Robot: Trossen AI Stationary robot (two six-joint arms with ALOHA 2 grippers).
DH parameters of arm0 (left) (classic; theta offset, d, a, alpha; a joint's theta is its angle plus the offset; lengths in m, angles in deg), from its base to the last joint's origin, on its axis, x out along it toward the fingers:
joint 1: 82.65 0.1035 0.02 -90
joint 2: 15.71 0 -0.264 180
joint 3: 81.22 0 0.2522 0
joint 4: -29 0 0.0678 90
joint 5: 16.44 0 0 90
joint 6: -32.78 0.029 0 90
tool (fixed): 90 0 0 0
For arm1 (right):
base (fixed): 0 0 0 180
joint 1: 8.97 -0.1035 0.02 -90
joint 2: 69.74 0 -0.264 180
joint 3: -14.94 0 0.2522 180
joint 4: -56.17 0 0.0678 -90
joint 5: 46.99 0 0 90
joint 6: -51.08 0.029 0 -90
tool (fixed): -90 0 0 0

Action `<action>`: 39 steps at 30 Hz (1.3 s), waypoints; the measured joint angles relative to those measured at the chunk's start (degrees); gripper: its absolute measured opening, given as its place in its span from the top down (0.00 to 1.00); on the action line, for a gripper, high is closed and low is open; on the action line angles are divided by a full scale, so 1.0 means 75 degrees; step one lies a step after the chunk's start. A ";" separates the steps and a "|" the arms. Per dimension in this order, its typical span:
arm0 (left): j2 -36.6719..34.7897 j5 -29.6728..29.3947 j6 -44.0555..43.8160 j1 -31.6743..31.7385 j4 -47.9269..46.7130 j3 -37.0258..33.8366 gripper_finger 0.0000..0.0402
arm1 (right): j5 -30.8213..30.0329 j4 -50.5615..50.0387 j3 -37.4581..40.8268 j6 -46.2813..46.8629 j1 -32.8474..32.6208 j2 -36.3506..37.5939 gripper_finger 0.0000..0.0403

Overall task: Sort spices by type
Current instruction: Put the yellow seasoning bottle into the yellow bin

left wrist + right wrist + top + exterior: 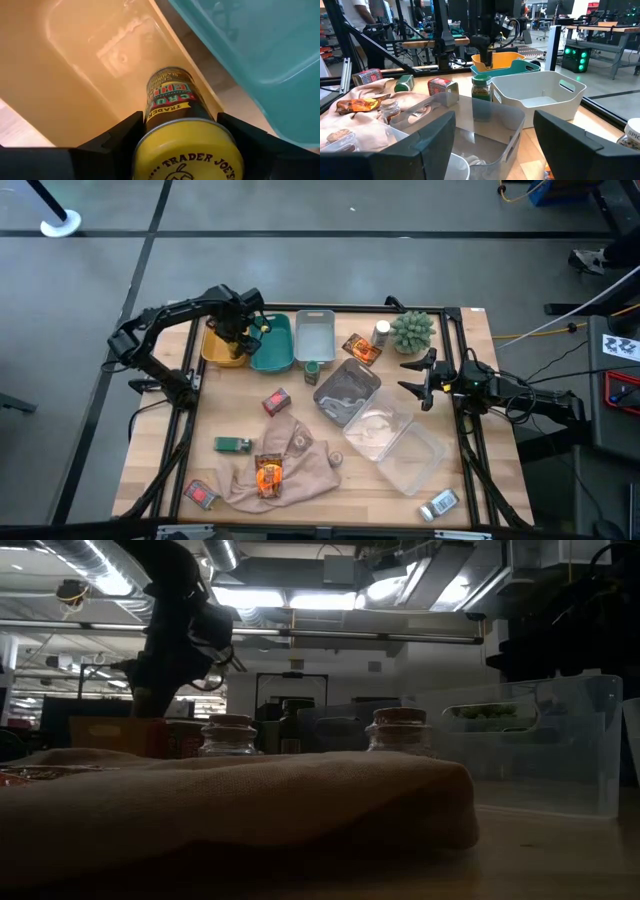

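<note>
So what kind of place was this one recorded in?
Probably a robotics lab or workshop: exposed ceiling ducts, workbenches with equipment behind the wooden table, and cables on the grey floor.

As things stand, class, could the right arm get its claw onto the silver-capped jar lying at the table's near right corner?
Probably yes. The right claw hangs open over the table's right side, and the jar lies alone on bare wood on that same side. Only the clear bin sits between them, and the arm could pass over it.

An open lab or workshop: exposed ceiling ducts (pixel 110 580), workbenches (pixel 600 30), metal frames, green-lit electronics (pixel 576 56).
</note>
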 joint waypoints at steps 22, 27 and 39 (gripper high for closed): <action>-0.0012 -0.0032 0.0757 0.0000 -0.0284 0.0003 0.35 | 0.0000 -0.0009 0.0000 0.0000 0.0000 0.0001 0.33; -0.0161 -0.0068 0.0809 0.0000 -0.0273 0.0006 0.35 | 0.0000 -0.0011 0.0000 0.0000 0.0001 0.0000 0.33; -0.1174 -0.0093 0.0791 0.0032 -0.0197 0.0009 0.35 | 0.0000 -0.0012 0.0000 0.0000 0.0003 -0.0001 0.33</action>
